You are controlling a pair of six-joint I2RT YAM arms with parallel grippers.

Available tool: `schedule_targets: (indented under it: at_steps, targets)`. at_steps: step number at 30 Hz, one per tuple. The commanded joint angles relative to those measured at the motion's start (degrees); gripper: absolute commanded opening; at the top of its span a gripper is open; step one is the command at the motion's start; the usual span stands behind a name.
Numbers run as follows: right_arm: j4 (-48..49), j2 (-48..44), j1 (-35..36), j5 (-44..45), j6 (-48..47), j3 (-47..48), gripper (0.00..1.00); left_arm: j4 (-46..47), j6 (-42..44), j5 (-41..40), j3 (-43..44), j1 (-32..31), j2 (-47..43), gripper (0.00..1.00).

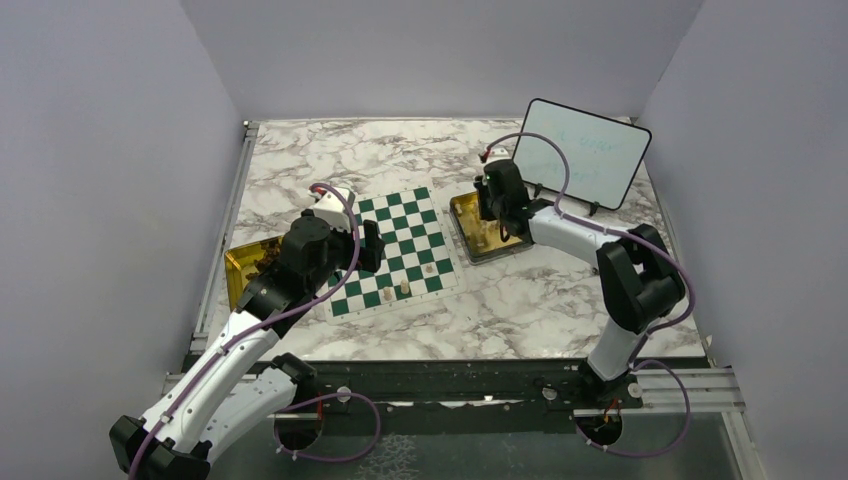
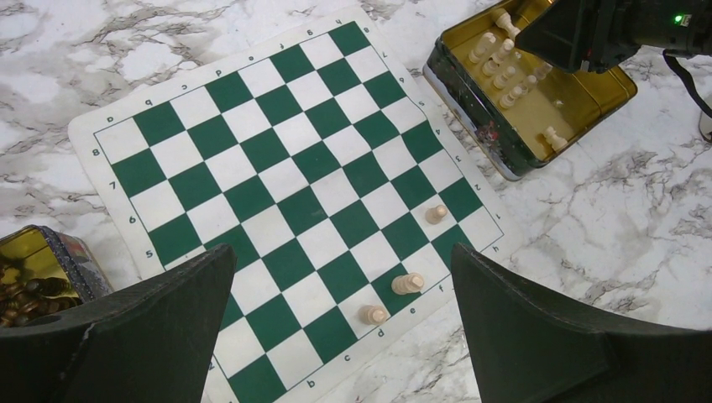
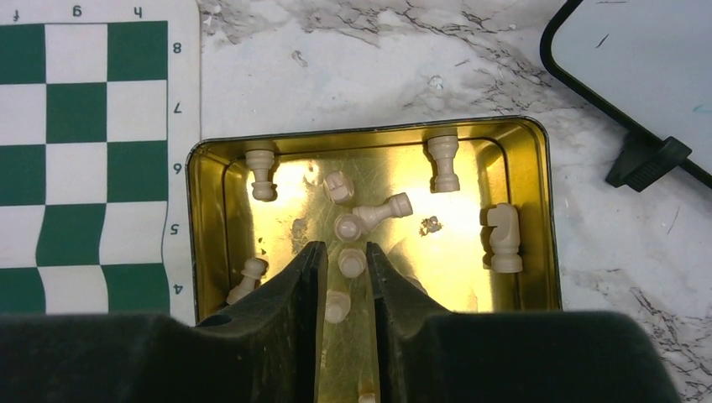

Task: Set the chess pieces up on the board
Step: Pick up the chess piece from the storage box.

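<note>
The chess piece [image 3: 352,262] is small, light, rigid and smooth. It appears upright among loose ones in the gold tin [image 3: 543,218], just beside the board [image 3: 84,126]. Best hold, by judgement, is across the stem below the head, since the rounded top may slip.

The right gripper [image 3: 345,249] straddles it, jaws narrowed to a slit — firm contact cannot be confirmed. The left gripper [image 2: 342,252] hovers over the board, spread wide and empty. Three set pieces [image 2: 408,283] stand near one edge of the board.

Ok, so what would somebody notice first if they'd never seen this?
Probably the green-and-white board in the middle of the marble table, with just three cream pieces on it, near the edge closest to the arms. Then the shiny gold tin to its right, holding scattered pieces, where the right gripper reaches in with its fingers either side of one.
</note>
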Motion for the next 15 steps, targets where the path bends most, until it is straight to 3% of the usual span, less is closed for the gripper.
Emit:
schedule_targets:
  at_steps: [1, 15]
  targets:
    - [-0.2, 0.5, -0.3, -0.3, -1.0, 1.1, 0.31, 0.1, 0.3, -1.5, -0.1, 0.2, -0.9, 0.99]
    - [-2.1, 6.3, -0.3, 0.9, -2.0, 5.1, 0.35, 0.1, 0.2, -1.7, -0.2, 0.2, -1.0, 0.99]
